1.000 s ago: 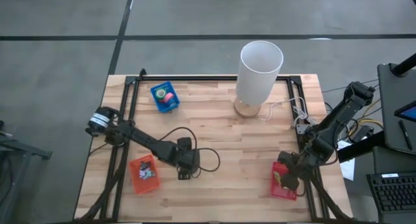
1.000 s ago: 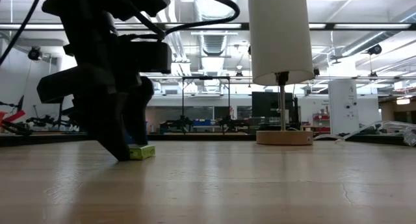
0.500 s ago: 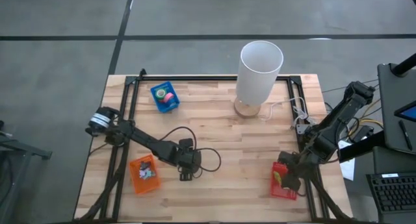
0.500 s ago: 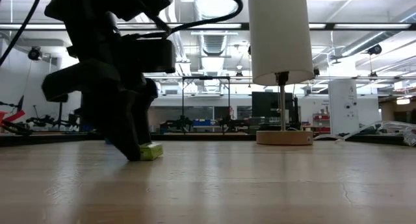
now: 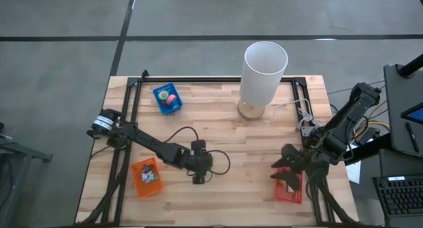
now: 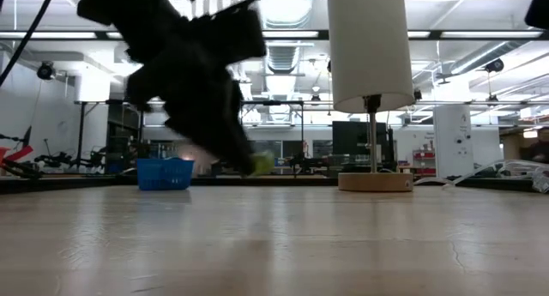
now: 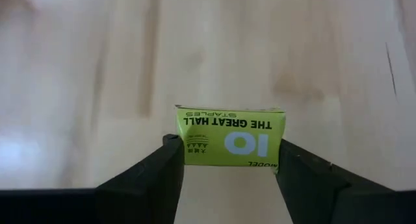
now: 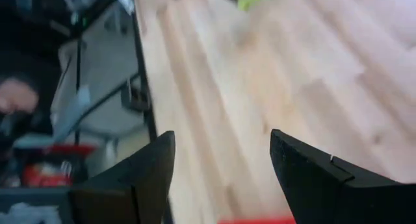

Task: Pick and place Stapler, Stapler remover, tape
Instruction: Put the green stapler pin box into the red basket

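My left gripper is over the middle of the table, shut on a yellow-green staples box. In the low view the box is above the tabletop. The tape rolls, pink and green, lie in a blue bin near the far left. My right gripper is open above the table's right side, over a red bin, and it touches nothing. I cannot make out a stapler or a stapler remover. My left gripper pinches the staples box between its two fingers, one on each short end. The fingers come from above, slanting down. The box is lifted clear of the table, level, with its printed face toward the wrist camera.
A white lamp stands on a round wooden base at the far middle. An orange bin with small items sits near the left front. A black cable loops beside the left gripper. Bare wood lies between the two grippers.
My left gripper closed on the staples box, lifted it clear of the wood and carried it a little to the right. My right gripper came up from over the red bin and swung a little toward the table's left.
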{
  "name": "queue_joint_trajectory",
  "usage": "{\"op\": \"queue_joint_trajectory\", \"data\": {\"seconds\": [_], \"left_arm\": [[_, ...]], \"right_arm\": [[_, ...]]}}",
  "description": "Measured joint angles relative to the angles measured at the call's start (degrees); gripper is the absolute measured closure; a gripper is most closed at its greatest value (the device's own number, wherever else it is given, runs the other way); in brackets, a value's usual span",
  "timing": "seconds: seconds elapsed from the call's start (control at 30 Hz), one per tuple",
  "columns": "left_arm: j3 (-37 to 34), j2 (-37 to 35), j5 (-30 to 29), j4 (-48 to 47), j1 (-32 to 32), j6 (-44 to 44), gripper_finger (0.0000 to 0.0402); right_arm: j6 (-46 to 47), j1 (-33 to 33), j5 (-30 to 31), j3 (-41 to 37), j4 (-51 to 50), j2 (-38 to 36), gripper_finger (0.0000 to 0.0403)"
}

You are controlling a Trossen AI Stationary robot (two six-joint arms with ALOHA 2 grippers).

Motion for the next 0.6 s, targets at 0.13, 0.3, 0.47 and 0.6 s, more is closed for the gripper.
{"op": "queue_joint_trajectory", "data": {"seconds": [0.13,0.3,0.47,0.6], "left_arm": [[1.9,0.0,-5.0,2.7,0.0,3.1,0.018],[5.1,-0.1,-9.2,6.4,0.1,8.8,0.018],[8.2,-0.1,-14.0,9.3,0.1,14.4,0.018],[9.5,-0.1,-17.3,11.8,0.0,18.9,0.018]], "right_arm": [[0.2,-1.1,5.6,-0.6,0.8,0.6,0.0167],[0.8,-4.7,6.2,-2.2,4.5,3.3,0.0172],[-1.2,-9.9,6.0,-3.0,6.6,7.1,0.0168],[-6.4,-14.3,6.1,-3.0,9.4,9.5,0.0165]]}}
